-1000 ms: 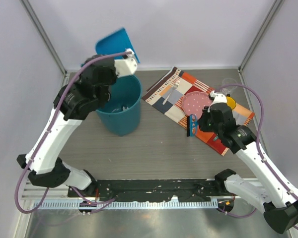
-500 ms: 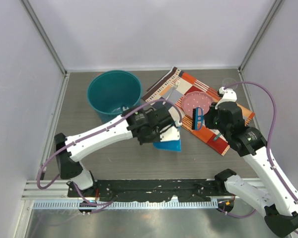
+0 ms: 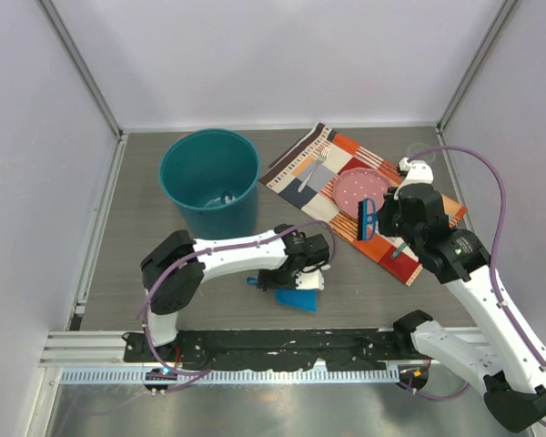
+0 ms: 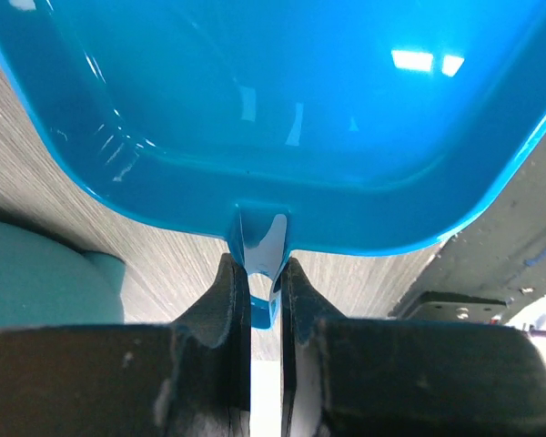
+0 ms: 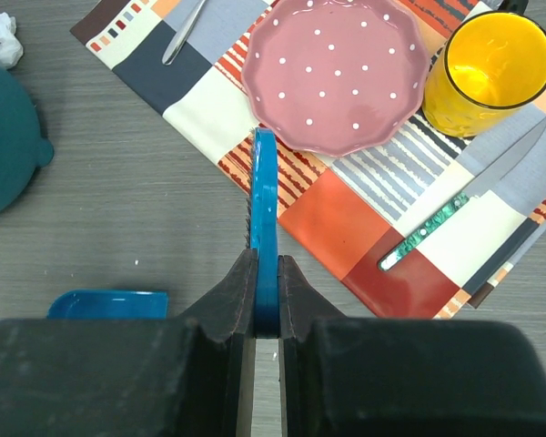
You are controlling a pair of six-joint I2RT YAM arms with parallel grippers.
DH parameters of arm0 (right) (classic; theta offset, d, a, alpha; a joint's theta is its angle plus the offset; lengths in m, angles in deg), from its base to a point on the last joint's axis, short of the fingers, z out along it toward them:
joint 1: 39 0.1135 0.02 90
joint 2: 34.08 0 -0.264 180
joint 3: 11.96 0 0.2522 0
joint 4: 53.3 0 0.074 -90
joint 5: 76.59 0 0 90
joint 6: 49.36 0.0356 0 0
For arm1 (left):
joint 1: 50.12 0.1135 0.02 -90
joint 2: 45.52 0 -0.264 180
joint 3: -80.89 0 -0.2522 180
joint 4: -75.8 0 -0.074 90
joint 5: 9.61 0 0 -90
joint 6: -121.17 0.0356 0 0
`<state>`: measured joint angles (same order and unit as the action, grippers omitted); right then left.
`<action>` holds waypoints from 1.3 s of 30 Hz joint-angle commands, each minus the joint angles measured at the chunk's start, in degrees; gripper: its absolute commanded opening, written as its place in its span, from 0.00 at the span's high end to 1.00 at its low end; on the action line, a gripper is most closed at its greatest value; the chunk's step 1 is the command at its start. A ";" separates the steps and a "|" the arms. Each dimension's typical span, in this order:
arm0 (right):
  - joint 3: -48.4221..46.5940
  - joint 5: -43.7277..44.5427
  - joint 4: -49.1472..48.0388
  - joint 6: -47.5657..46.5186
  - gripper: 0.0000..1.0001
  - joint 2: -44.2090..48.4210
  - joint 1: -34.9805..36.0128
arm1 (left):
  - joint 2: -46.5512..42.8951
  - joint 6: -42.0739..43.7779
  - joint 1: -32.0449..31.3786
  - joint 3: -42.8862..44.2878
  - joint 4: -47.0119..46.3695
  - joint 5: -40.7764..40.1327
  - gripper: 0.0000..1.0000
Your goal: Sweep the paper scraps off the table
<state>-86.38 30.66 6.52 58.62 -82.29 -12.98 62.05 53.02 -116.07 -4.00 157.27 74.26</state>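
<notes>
My left gripper is shut on the handle of the blue dustpan, held low over the table near its front edge. The pan is empty. My right gripper is shut on a blue brush, held edge-on above the placemat's front-left edge, by the plate. Paper scraps lie inside the teal bucket. One white wad shows next to the bucket in the right wrist view; I cannot tell if it lies on the table.
A striped patchwork placemat at the back right carries a pink dotted plate, a yellow cup, a knife and a fork. Pale walls enclose the table. The dustpan lies left of the brush.
My left arm swung the dustpan from above the bucket down to the table's front middle. My right gripper carried the brush a little back and right, to beside the pink plate.
</notes>
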 commanded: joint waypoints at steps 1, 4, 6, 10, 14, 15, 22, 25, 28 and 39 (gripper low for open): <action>-3.06 0.06 0.61 -1.54 0.99 -0.05 -0.27 | -0.52 2.23 -0.23 -0.30 -6.61 -2.40 1.00; -3.14 -0.55 0.78 -2.07 0.99 -0.22 -0.27 | -0.34 3.90 -0.23 -1.97 -8.81 -0.82 0.99; -3.14 -0.99 0.96 -2.16 0.99 -0.66 -0.18 | 0.71 4.17 -0.23 -3.20 -9.86 -0.72 0.97; -3.85 -1.61 1.49 -2.42 0.99 -1.89 -0.27 | 1.85 4.35 -0.23 -4.52 -11.62 -1.34 0.93; -4.20 -2.14 1.57 -2.68 0.99 -2.51 -0.18 | 2.03 4.52 -0.05 -4.79 -12.60 -1.17 0.84; -4.20 -2.40 1.66 -2.42 0.99 -2.68 -0.27 | 2.03 4.43 -0.05 -4.70 -12.59 -0.90 0.80; -1.22 -6.69 1.84 1.97 0.99 -2.95 -0.27 | 1.24 3.56 1.18 -3.56 -10.05 2.79 0.50; -0.07 -13.70 2.27 2.33 0.99 -3.29 -0.27 | -0.86 3.20 2.49 -2.68 -8.12 3.84 0.39; -0.24 -20.23 4.02 1.54 0.99 -4.35 -0.36 | -3.41 3.20 3.28 -0.84 -4.00 5.95 0.36; -0.24 -12.61 5.62 5.75 0.99 -3.65 -0.18 | -16.16 0.48 12.42 1.10 -1.25 9.72 0.29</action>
<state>-86.08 14.40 13.34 62.14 -88.36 -13.20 47.69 55.55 -109.03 -3.00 154.60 80.82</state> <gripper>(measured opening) 0.144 0.706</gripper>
